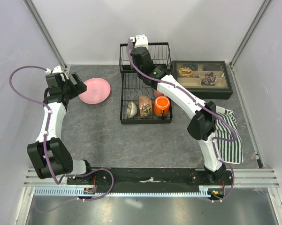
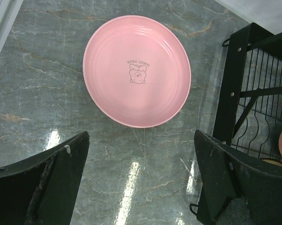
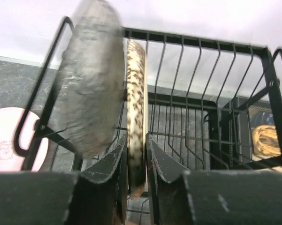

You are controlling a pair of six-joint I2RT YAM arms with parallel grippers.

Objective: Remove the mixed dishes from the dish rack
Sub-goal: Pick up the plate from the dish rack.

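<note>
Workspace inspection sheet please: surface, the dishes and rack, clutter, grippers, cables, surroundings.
Surface: grey marbled table.
Job's things: pink plate flat on the table, left of the rack; spotted plate and blurred grey plate upright in the rack's back slots; pale bowl, brown bowl and orange mug in its basket.
Clutter: trinket tray right of the rack; striped cloth near the table's right edge.
Grippers: left gripper open above the pink plate; right gripper closed on the spotted plate.
Cables: purple cables, no snag seen.
Surroundings: pale walls.

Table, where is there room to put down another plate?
The bare table on the near side of the pink plate, between the left arm and the dish rack. The right side is crowded: trinket tray and striped cloth.
</note>
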